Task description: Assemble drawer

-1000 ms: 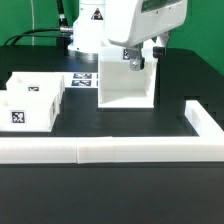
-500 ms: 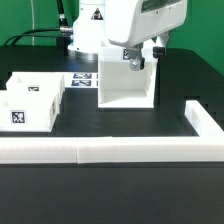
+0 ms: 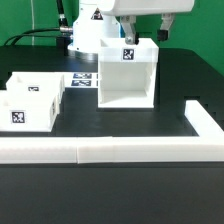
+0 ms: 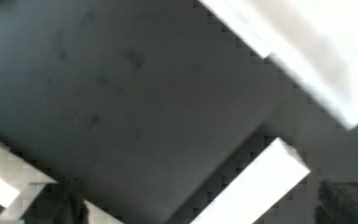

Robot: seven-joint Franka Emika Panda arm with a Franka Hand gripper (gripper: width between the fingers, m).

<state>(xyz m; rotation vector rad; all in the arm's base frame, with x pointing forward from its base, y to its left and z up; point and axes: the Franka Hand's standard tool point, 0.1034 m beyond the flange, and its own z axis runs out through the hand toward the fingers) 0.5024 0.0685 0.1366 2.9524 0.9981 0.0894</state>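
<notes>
At the middle of the desk, in the exterior view, the housing stands upright with its open face toward the camera and a tag on its top edge. It stands free, with nothing gripping it. At about nine o'clock from it, well apart, sit the two trays. The front tray shows a tag on its near wall, and the rear tray is just behind it at twelve to one o'clock, close or touching. The marker board lies flat between the trays and the housing. A wall strip runs across at six o'clock of the housing and turns back along the exterior view's right.

Only this view shows the arm, whose white body hangs at twelve o'clock above the housing, cut by the frame. A dark part hangs beside the housing's upper corner at about two o'clock, and I cannot tell whether it touches.

The wrist view shows none of the trays clearly. It is blurred: mostly dark desk, with pale white bands crossing it aslant that I cannot name. Two grey smears at the frame's edge may be the fingers, set wide apart, but the blur leaves it unclear how far they are open or whether they hold anything.
</notes>
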